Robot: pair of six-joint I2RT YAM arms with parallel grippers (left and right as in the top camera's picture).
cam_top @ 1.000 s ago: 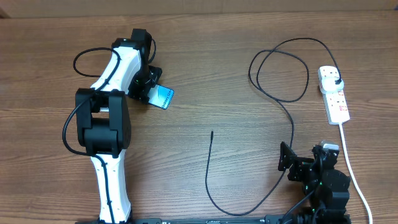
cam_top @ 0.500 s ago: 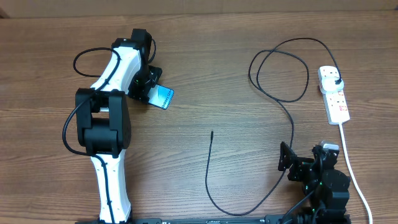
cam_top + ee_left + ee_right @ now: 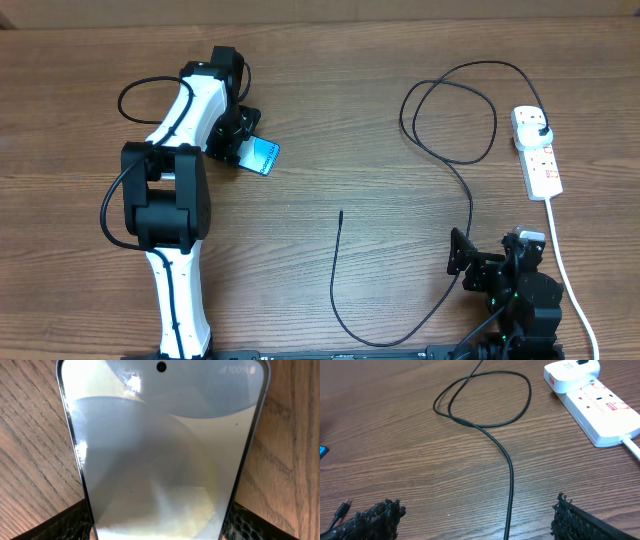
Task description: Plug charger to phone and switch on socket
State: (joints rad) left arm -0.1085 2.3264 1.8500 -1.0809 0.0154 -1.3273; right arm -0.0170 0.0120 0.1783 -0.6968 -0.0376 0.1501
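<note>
The phone (image 3: 264,156) lies left of centre with its light blue screen up. My left gripper (image 3: 245,150) is shut on it. In the left wrist view the phone (image 3: 160,450) fills the space between the two black fingers (image 3: 65,525), which press on its long edges. The charger (image 3: 470,200) is a thin black cable that loops across the right half. Its connector tip (image 3: 341,213) lies free mid-table and its white plug (image 3: 540,125) sits in the socket (image 3: 538,155). My right gripper (image 3: 477,515) stands open over the cable (image 3: 510,475) at the near right.
A thick white cord (image 3: 565,270) runs from the socket (image 3: 592,407) down past my right arm. The left arm's own black cable (image 3: 135,95) loops at the far left. Bare wood lies between the phone and the connector tip (image 3: 345,506).
</note>
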